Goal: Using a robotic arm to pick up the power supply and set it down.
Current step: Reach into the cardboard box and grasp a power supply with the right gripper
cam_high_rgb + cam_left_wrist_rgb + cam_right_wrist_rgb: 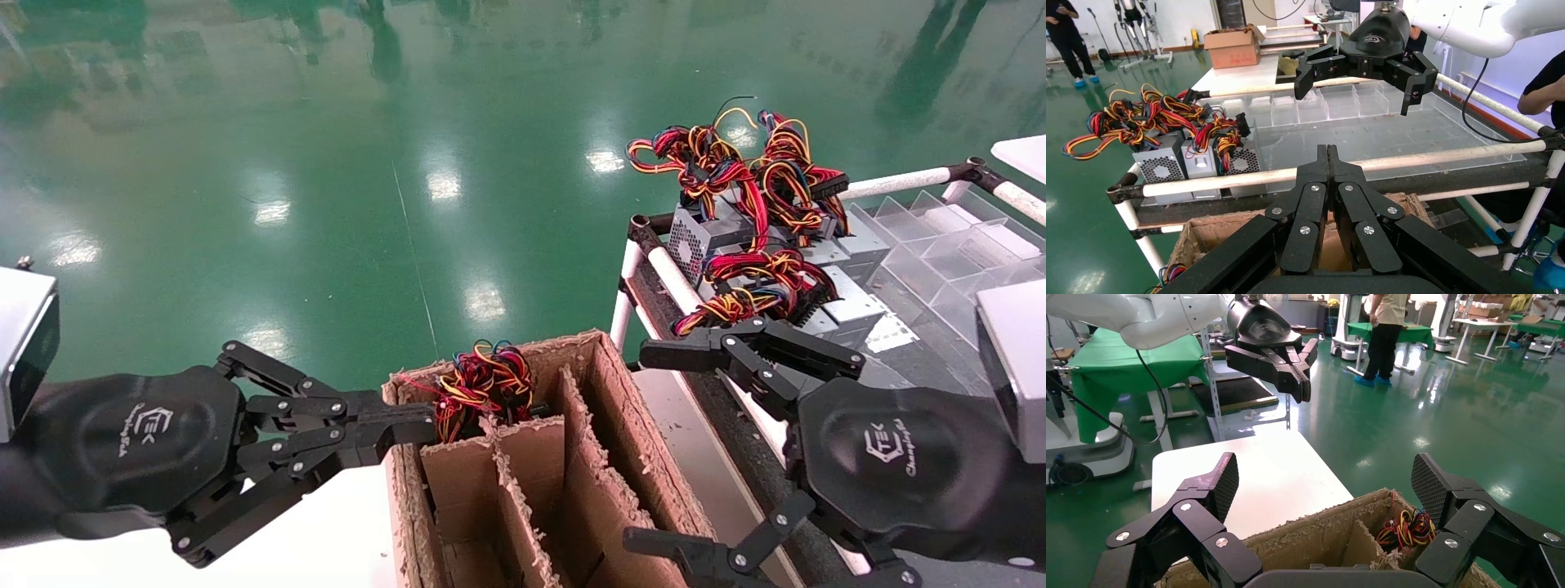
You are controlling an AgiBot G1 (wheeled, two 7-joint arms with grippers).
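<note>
Grippers poised over a cardboard carton (572, 457) with dividers, seen from the robot's head camera. Left gripper (409, 433) held at the carton's far-left corner, fingers pressed together, empty, tips just beside a bundle of red, yellow and blue wires (482, 388) lying in the far-left compartment; whether tips and cardboard touch cannot be told. Same left gripper (1329, 160) shown in its wrist view with fingers shut flat against each other above the carton's rim (1199, 236). Right gripper (654, 445) held over the carton's right side, fingers spread wide, nothing between them; one finger (695, 353) reaching toward the rack's near edge, the other (678, 551) low beside the carton's right wall. Spread confirmed in the right wrist view, textured pads (1225, 485) well apart over the open carton (1333, 539). Power supplies (711, 237), grey metal boxes with perforated faces, grouped at the far-left corner of a pipe-framed rack (899, 181), topped by tangled red, yellow and black wires (735, 163), well apart from both grippers. Clear plastic dividers (948, 237) along the rack's right part. White worktop (327, 539) left of the carton, green floor (327, 163) beyond.
</note>
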